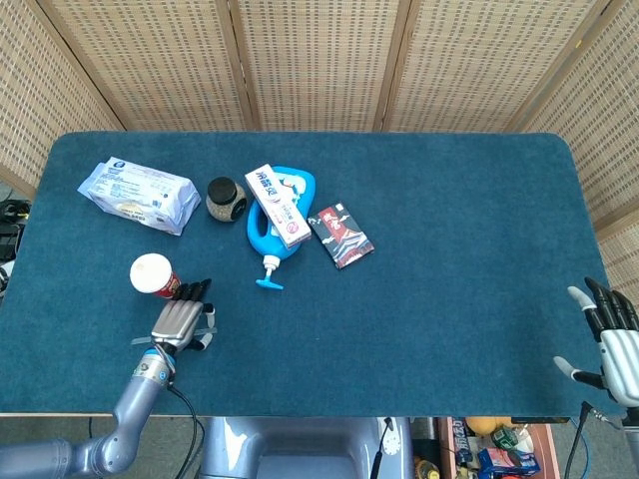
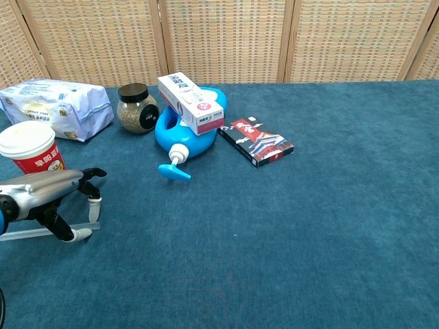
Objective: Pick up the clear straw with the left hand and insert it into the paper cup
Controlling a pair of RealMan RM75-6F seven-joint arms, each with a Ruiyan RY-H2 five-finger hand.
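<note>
The clear straw [image 2: 27,233] lies flat on the blue cloth near the table's front left edge. My left hand [image 2: 48,192] hovers low over it, palm down, most fingers stretched toward the cup. Its thumb tip reaches down beside the straw [image 1: 138,341] on the near side, and one bent finger points down at the straw's right end; the straw still rests on the cloth. The red-and-white paper cup [image 1: 153,275] stands upright just beyond the left hand [image 1: 180,321]. My right hand [image 1: 611,344] sits open and empty at the front right edge.
At the back left lie a white wipes pack [image 1: 138,196] and a dark-lidded jar [image 1: 226,198]. A blue pump bottle [image 1: 275,232] lies with a white box [image 1: 278,205] on top, a dark card box [image 1: 340,236] to its right.
</note>
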